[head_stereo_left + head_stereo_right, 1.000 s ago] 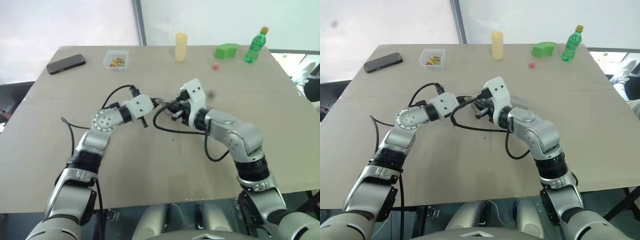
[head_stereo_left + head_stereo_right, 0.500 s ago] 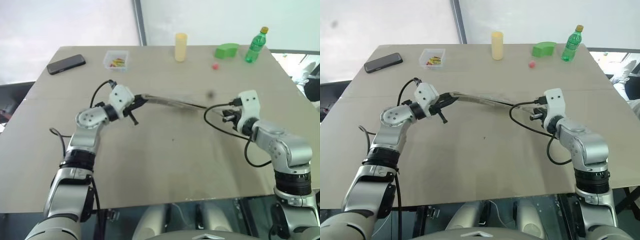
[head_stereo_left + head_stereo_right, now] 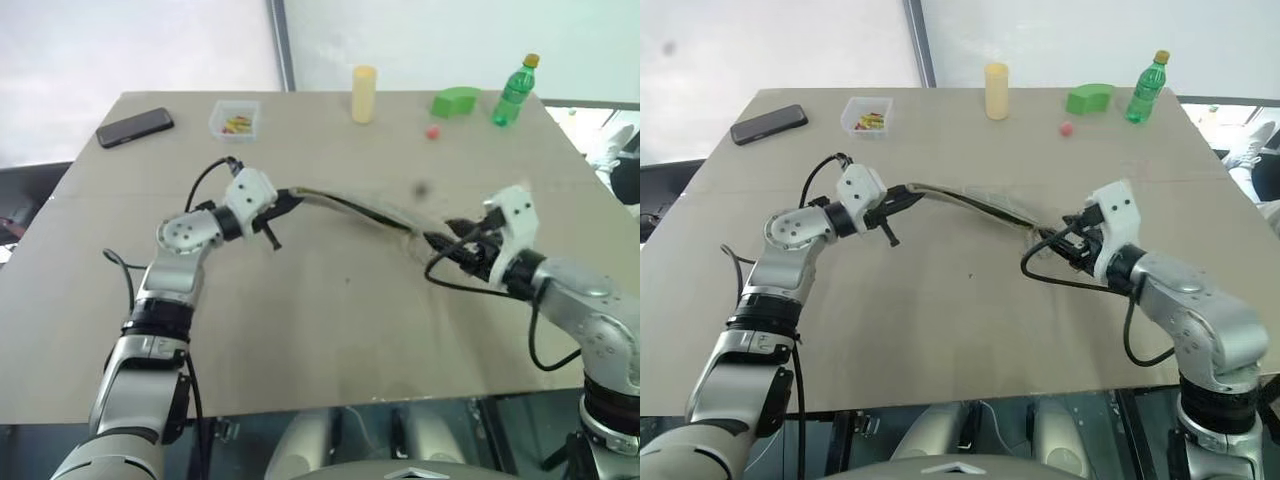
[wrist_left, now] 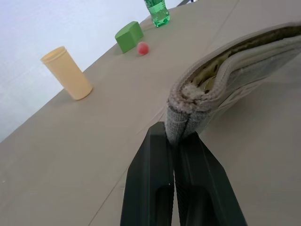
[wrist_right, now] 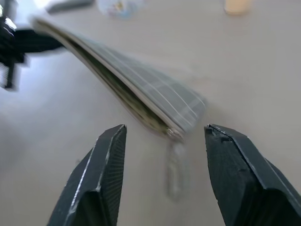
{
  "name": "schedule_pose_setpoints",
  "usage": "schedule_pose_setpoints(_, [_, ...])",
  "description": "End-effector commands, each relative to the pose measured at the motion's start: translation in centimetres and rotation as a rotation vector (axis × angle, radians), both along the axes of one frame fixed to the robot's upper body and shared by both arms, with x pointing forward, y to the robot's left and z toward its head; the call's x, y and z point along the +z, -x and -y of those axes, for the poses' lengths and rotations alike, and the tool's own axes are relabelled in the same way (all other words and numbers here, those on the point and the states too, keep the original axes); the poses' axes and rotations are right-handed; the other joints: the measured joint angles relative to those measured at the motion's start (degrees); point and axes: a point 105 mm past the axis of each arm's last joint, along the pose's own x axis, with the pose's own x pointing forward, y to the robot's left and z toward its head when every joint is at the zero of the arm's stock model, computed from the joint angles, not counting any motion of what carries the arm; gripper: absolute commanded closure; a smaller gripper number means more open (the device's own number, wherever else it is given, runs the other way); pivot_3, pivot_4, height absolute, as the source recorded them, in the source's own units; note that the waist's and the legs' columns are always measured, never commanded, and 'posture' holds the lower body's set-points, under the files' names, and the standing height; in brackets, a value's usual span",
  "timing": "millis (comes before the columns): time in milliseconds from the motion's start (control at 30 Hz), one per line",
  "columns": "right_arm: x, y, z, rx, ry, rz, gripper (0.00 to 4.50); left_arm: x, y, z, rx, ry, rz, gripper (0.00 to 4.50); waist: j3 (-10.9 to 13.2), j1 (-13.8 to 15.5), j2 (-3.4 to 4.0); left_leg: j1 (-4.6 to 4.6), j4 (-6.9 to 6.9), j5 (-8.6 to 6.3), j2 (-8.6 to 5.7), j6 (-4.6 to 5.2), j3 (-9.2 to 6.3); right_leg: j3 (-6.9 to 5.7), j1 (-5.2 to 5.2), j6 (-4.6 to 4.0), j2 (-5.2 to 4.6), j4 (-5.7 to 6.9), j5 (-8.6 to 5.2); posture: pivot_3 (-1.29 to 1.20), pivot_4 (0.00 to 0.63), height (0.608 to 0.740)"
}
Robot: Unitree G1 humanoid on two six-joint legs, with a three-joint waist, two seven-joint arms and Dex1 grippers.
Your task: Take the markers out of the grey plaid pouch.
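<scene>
The grey plaid pouch (image 3: 350, 207) stretches across the middle of the table, its slit edge upward. My left gripper (image 4: 175, 134) is shut on the pouch's left end and holds it off the table. The pouch's other end (image 5: 181, 115) droops toward my right gripper (image 3: 445, 245). That gripper is open; the pouch's tip and dangling zip pull (image 5: 174, 162) hang just ahead of the gap, touching neither finger. The markers are hidden inside the pouch; the slit (image 4: 209, 77) shows a yellowish-green inside.
Along the far edge of the table (image 3: 330, 330) lie a black phone (image 3: 135, 127), a clear plastic box (image 3: 234, 120), a yellow cup (image 3: 363, 94), a red ball (image 3: 432, 131), a green block (image 3: 454, 101) and a green bottle (image 3: 511, 90). Black cables loop from both wrists.
My right gripper travelled right from beside the left one, along the pouch, and has opened, letting go at the pouch's right end. The pouch now lies drawn out between the hands.
</scene>
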Motion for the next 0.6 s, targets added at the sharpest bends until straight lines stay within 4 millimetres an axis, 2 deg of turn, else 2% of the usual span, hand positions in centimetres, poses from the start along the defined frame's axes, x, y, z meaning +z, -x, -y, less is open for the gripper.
schedule_pose_setpoints(33, [2.3, 1.0, -0.9, 0.056, -0.140, 0.046, 2.34, 1.9, 0.1, 0.7, -0.019, 0.006, 0.077, 4.50, 0.00, -0.07, 0.00, 0.01, 0.00, 0.00, 0.01, 0.00, 0.00, 0.00, 0.00, 0.00, 0.00, 0.01, 0.00, 0.00, 0.150, 0.740])
schedule_pose_setpoints(67, [2.4, 0.9, -1.1, 0.060, -0.157, 0.041, 2.58, 2.0, 0.1, 0.7, -0.020, 0.006, 0.078, 4.50, 0.00, -0.10, 0.00, 0.02, 0.00, 0.00, 0.03, 0.00, 0.00, 0.01, 0.00, 0.00, 0.01, 0.03, 0.00, 0.00, 0.150, 0.740])
schedule_pose_setpoints(167, [1.3, -0.1, -3.1, 0.081, -0.118, -0.006, 4.12, 2.0, 0.3, 1.1, -0.036, 0.014, 0.078, 4.50, 0.00, -0.27, 0.00, 0.03, 0.00, 0.00, 0.03, 0.00, 0.00, 0.01, -0.01, 0.00, 0.01, 0.05, 0.00, 0.00, 0.150, 0.740])
schedule_pose_setpoints(200, [0.7, -0.5, -4.0, 0.086, -0.102, -0.025, 4.47, 2.1, 0.4, 1.3, -0.041, 0.015, 0.079, 4.50, 0.00, -0.35, 0.00, 0.04, 0.00, 0.00, 0.03, 0.00, 0.02, 0.03, -0.01, 0.00, 0.01, 0.05, 0.00, 0.00, 0.150, 0.740])
schedule_pose_setpoints(367, [-1.6, -2.7, -6.2, 0.056, -0.076, -0.088, 4.47, 2.2, 0.7, 1.5, -0.050, 0.017, 0.079, 4.50, 0.00, -0.17, 0.00, 0.02, -0.01, 0.02, 0.03, -0.02, 0.03, 0.02, -0.05, -0.01, 0.03, 0.04, 0.00, 0.00, 0.150, 0.740])
schedule_pose_setpoints(500, [-3.1, -4.2, -6.7, 0.029, -0.069, -0.117, 4.47, 2.0, 1.1, 1.8, -0.061, 0.012, 0.080, 4.50, 0.00, -0.15, 0.01, 0.00, -0.01, 0.10, -0.05, -0.16, 0.06, 0.02, -0.04, -0.01, -0.01, -0.02, 0.00, 0.00, 0.150, 0.740])
schedule_pose_setpoints(600, [-3.4, -5.0, -6.8, 0.012, -0.073, -0.122, 4.47, 1.9, 1.5, 1.9, -0.069, 0.008, 0.077, 4.50, 0.01, -0.24, 0.02, 0.00, -0.01, 0.11, -0.05, -0.17, 0.09, 0.01, -0.05, -0.01, 0.00, -0.01, 0.00, 0.00, 0.150, 0.740])
